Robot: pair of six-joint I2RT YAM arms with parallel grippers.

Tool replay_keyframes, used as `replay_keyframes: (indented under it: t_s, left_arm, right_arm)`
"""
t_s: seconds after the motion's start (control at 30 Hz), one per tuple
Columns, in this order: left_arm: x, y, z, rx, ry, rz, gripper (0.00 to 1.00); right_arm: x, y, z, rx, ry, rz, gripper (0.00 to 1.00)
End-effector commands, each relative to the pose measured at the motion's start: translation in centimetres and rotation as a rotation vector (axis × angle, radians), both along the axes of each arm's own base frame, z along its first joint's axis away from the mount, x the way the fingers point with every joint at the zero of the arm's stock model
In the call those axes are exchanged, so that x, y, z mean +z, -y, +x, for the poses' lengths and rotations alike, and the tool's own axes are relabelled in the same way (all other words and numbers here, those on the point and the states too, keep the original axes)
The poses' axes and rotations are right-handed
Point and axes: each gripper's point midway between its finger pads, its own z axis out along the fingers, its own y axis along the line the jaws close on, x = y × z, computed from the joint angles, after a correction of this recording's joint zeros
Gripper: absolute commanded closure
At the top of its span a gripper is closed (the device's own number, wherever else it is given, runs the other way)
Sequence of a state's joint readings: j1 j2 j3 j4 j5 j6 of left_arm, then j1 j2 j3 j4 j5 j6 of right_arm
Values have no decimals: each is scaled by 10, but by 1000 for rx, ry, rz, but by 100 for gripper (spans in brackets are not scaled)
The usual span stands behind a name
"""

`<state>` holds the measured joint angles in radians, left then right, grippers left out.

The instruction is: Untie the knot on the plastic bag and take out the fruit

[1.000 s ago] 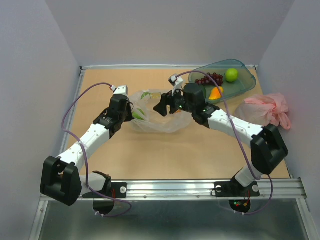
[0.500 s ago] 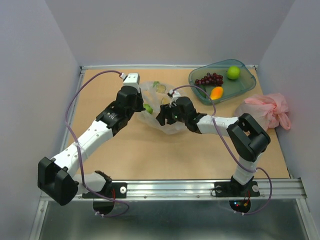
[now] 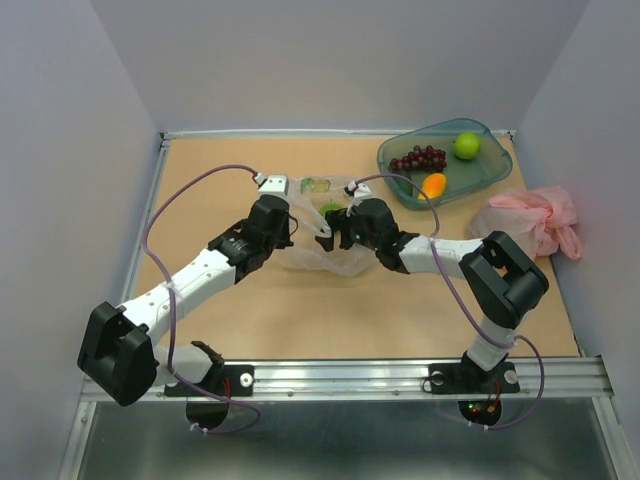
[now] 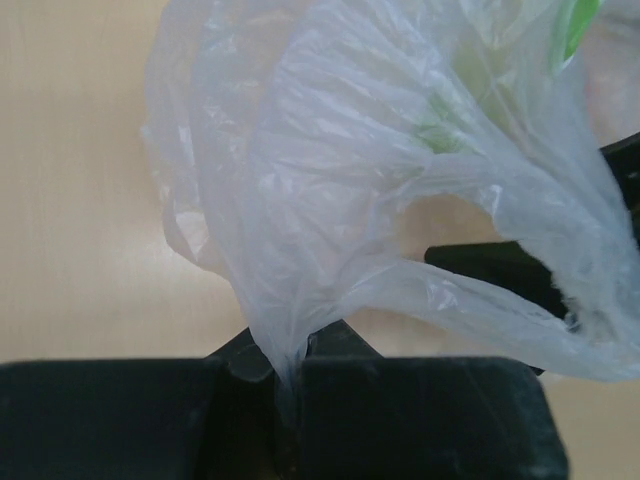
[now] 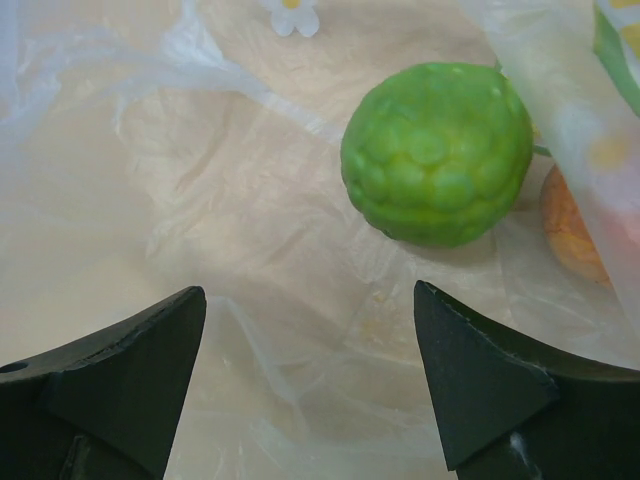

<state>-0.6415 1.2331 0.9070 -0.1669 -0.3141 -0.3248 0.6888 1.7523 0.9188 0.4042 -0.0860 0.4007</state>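
The transparent plastic bag [image 3: 322, 255] lies at the table's middle, held up at its left edge. My left gripper [image 3: 291, 228] is shut on a bunched fold of the bag [image 4: 300, 200]; the film runs down between the closed jaws [image 4: 285, 365]. My right gripper [image 3: 333, 231] is open inside the bag's mouth, its fingers [image 5: 130, 360] spread wide over the film. A bumpy green round fruit [image 5: 437, 152] lies in the bag just ahead of it, with a small orange fruit [image 5: 572, 228] beside it. Grapes [image 3: 418, 158], a green fruit [image 3: 463, 147] and an orange-yellow fruit [image 3: 432, 185] lie in the tray.
The teal tray [image 3: 490, 165] stands at the back right. A pink plastic bag [image 3: 535, 217] lies at the right edge of the table. Walls close the table on three sides. Purple cables loop over both arms.
My left gripper has moved right with the bag's edge. My right gripper has come down into the bag's mouth.
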Motion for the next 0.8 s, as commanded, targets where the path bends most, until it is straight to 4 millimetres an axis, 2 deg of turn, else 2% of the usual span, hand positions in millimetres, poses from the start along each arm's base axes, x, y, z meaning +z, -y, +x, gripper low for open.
replay_keyframes:
  t_s: [0.0,0.13,0.17,0.33,0.4,0.47,0.53,0.57,0.63,0.7,0.77]
  left_arm:
    - [2,-4,3,28,22,-11,100]
    - [-1,-2,6,15,6,-27,100]
    - [-2,-3,8,11,-2,-42,100]
    - [-3,-6,10,0,-13,-68,100]
    - [-4,-5,10,-10,-17,-76,100]
    - [-6,-2,8,-38,-27,-80,100]
    - [-9,-1,9,-47,-38,-79,100]
    - [-11,0,8,-60,-49,-83,100]
    - [-13,3,7,-72,-59,-92,100]
    - [-14,6,6,-90,-67,-101,100]
    - [-14,7,6,-96,-71,-102,100]
  right_arm:
    - [23,7,10,-65,101,-27,11]
    - [31,12,19,-122,154,-98,11]
    - [39,9,23,-130,174,-100,10]
    - [41,10,41,-195,216,-134,6]
    - [48,5,47,-208,245,-114,4]
    - [46,2,52,-216,254,-109,2]
    - [55,-6,60,-217,284,-87,1]
    - [46,-9,63,-211,280,-97,0]
    - [48,-14,72,-223,305,-87,0]
    - [36,-15,82,-253,316,-105,0]
    - [33,-10,93,-307,337,-125,0]
